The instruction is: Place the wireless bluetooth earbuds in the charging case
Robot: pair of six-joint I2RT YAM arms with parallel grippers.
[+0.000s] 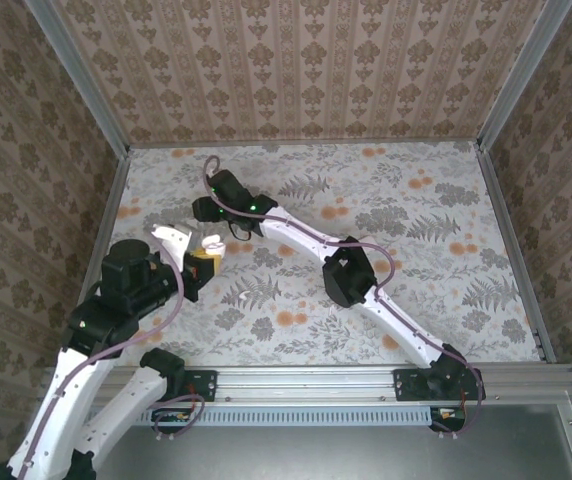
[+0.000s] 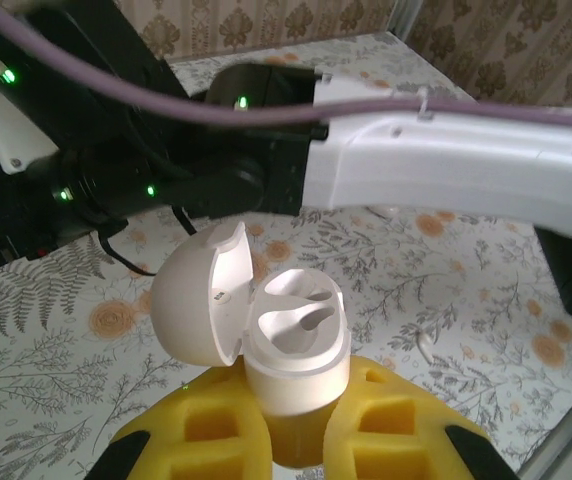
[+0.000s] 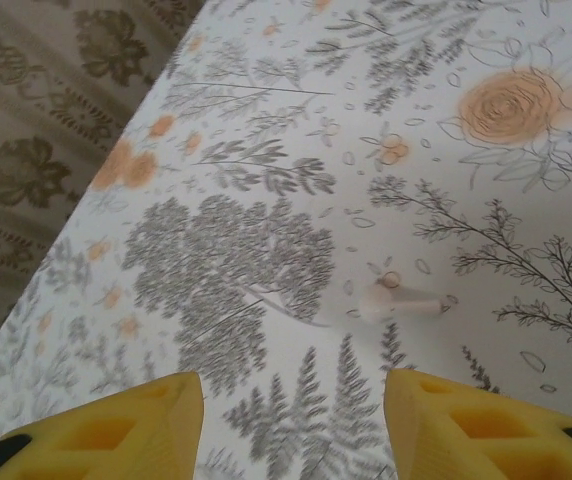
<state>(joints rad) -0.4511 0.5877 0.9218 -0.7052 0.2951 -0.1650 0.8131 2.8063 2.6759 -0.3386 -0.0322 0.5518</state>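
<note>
Now we hold the open case (image 2: 296, 345) in the left claw (image 2: 296, 435); the right claw (image 3: 291, 420), half-wide and empty, hangs above an earbud (image 3: 398, 300) on the surface (image 3: 266, 130). Closing off-centre, we may flick it away.

Fern-and-flower tablecloth (image 1: 436, 260), damask-papered walls (image 1: 306, 70), grey metal corner rails (image 1: 78, 75).
</note>
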